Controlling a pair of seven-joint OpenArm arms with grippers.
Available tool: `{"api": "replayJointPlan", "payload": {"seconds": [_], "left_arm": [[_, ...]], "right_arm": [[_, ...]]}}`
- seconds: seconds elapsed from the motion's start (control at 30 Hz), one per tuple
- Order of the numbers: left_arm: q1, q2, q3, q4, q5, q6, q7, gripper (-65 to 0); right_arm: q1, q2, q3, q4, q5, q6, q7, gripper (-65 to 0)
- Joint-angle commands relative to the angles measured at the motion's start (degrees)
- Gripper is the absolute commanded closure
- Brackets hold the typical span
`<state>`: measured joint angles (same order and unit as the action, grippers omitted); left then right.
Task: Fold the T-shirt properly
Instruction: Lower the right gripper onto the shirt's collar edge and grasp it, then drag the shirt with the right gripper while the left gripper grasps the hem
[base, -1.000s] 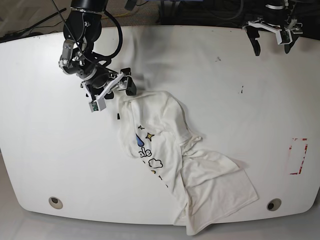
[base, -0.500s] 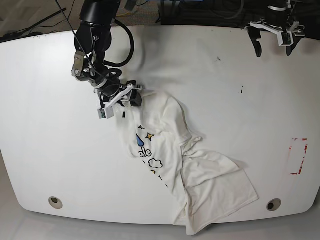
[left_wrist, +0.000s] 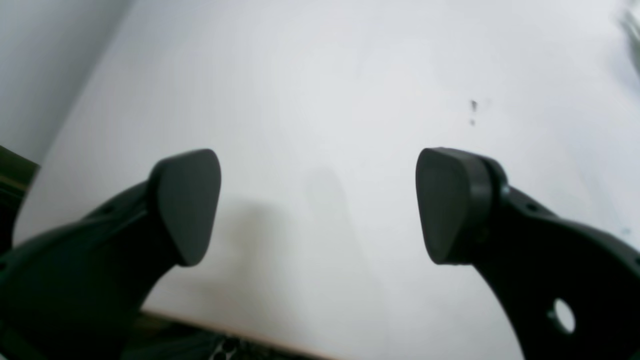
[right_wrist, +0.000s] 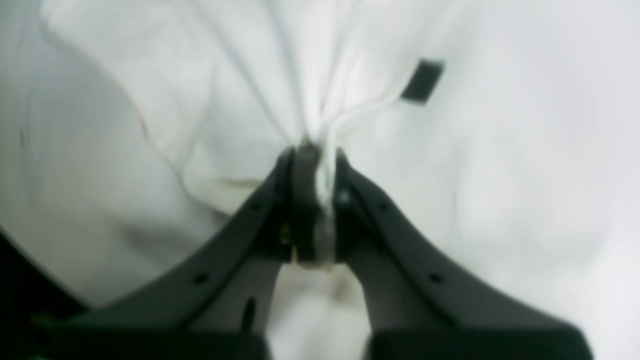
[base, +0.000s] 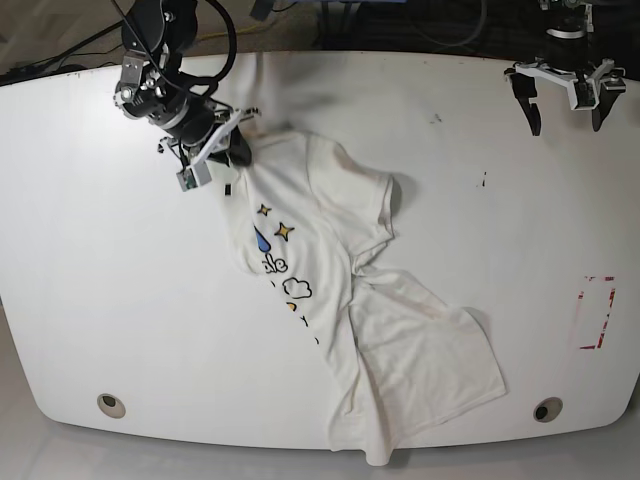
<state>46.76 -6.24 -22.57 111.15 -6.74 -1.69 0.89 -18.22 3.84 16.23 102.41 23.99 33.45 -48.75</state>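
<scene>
Since the earlier frame, the right gripper (base: 236, 150) has pinched the T-shirt (base: 330, 290) edge and dragged it up the table (base: 80, 300). Left gripper (base: 565, 95) hangs spread, on the move. Shirt remains crumpled; folding has not started.

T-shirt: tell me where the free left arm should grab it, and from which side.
Probably the hem corner of the T-shirt nearest the table's front edge. It lies flat and single at the cloth's far end from the right gripper, whose jaws are shut on the bunched top edge. The left gripper, jaws wide open, hangs over bare table and could come down from its own side.
</scene>
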Motion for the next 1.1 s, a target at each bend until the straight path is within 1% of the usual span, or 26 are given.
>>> {"api": "replayJointPlan", "payload": {"seconds": [0.0,0.07,0.1,0.17,0.23,0.3,0.4,0.47,0.5,0.6,0.67,0.83,0.97,1.07], "left_arm": [[-1.44,-0.31,-0.33,0.89,0.63,0.07,-1.63,-58.1],[-2.94,-0.31,-0.25,0.80,0.63,0.07,-1.63,-58.2],[-3.99,-0.31,-0.25,0.80,0.63,0.07,-1.19,-58.2],[-6.28,-0.31,-0.16,0.80,0.63,0.07,2.24,-58.3],[-9.36,-0.31,-0.16,0.80,0.37,0.07,7.33,-58.3],[-14.37,-0.31,-0.25,0.80,0.37,0.07,14.02,-58.2],[-19.82,-0.31,-0.16,0.80,0.28,0.07,21.75,-58.1],[-23.95,-0.31,0.37,0.71,0.28,0.07,25.80,-58.2],[-26.94,-0.31,1.34,0.36,0.28,0.07,28.70,-58.3],[-34.24,-0.31,4.24,-2.89,0.19,0.07,33.53,-58.3],[-38.02,0.13,5.47,-5.44,0.19,0.07,34.15,-58.3],[-47.86,3.21,7.49,-15.55,0.19,-0.02,34.15,-58.5],[-54.89,4.44,7.49,-25.04,0.19,-0.02,34.06,-58.5],[-59.73,4.61,7.49,-32.96,0.19,-0.02,33.53,-58.2]], "right_arm": [[-1.87,3.33,0.25,4.71,1.02,1.32,0.53,0.0],[-4.07,5.35,0.25,5.68,1.02,2.90,0.44,0.0],[-4.95,7.02,0.25,5.85,1.02,4.13,0.44,0.0],[-5.83,9.57,0.34,5.59,1.02,5.89,0.44,0.0],[-6.35,11.15,2.28,5.33,1.02,6.55,0.44,0.0],[-6.88,11.50,5.79,5.24,0.67,6.55,0.44,0.0],[-6.71,12.03,9.05,4.45,0.67,6.55,0.18,0.0],[-6.71,12.30,10.36,3.74,0.67,6.55,0.18,0.0],[-6.71,13.00,10.98,3.66,0.67,6.55,0.18,0.0],[-6.71,13.61,11.16,3.30,0.67,6.55,0.18,0.0],[-6.71,13.53,11.33,3.30,0.67,6.55,0.18,0.0],[-6.71,13.35,11.33,3.30,0.67,6.55,0.18,0.0],[-6.62,12.30,11.42,3.30,0.67,6.55,0.18,0.0],[-6.44,11.94,11.42,3.30,0.67,6.55,0.18,0.0]]}}
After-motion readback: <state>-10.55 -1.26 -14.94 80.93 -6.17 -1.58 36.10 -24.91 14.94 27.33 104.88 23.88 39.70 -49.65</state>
